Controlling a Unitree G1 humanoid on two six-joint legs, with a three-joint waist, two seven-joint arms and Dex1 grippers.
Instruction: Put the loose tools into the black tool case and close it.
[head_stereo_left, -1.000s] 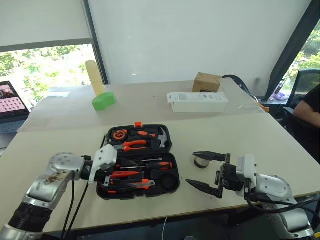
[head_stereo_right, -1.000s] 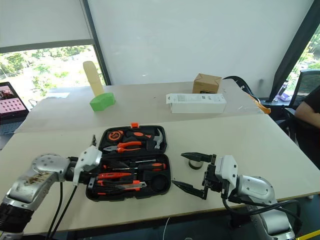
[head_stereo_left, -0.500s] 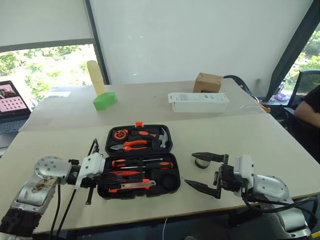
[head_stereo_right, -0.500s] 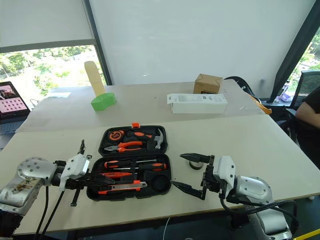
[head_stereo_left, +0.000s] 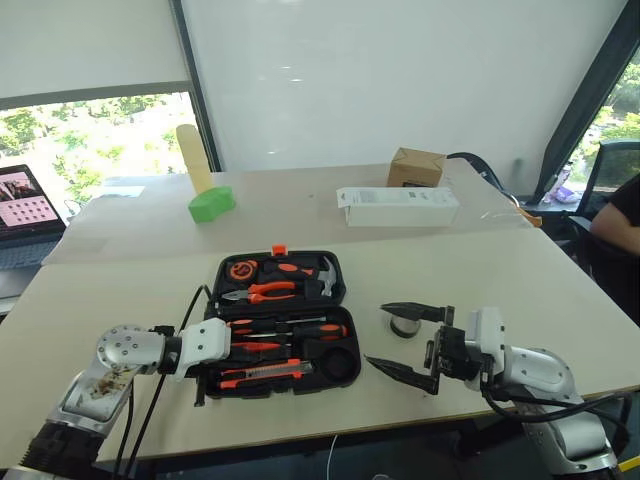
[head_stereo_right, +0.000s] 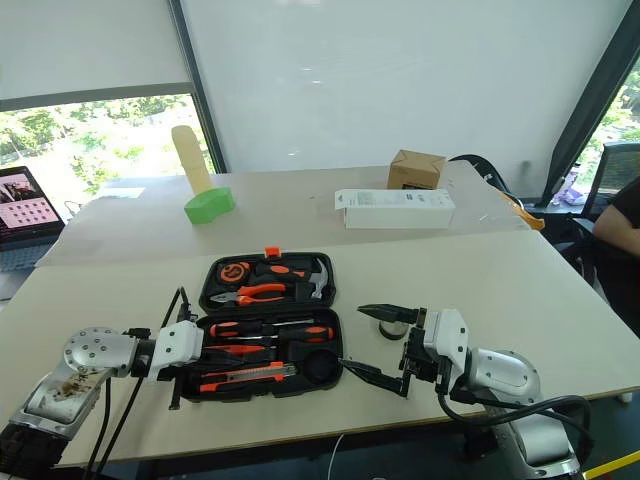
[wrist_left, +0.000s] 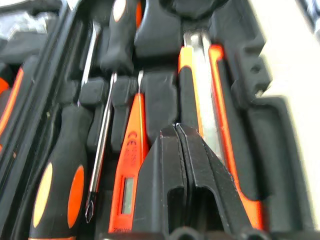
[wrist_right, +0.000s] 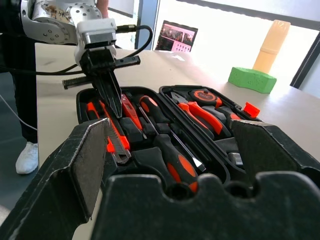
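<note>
left pincer pressed together over the open case, right pincer spread wide

left gripper (wrist_left: 181, 150) pressed together, nothing pinched, tips low over the slots of the black tool case (head_stereo_left: 335, 380), between slim orange tool (wrist_left: 131, 165) and utility knife (wrist_left: 210, 115). two screwdrivers (head_stereo_left: 300, 328) lying in their slots; whether fingertips touch anything, cannot tell. right gripper (head_stereo_left: 404, 341) spread wide, empty, just right of the case, small black tape roll (head_stereo_left: 404, 324) on the table (head_stereo_left: 520, 290) between its fingers. case lid lying flat, open.
</note>
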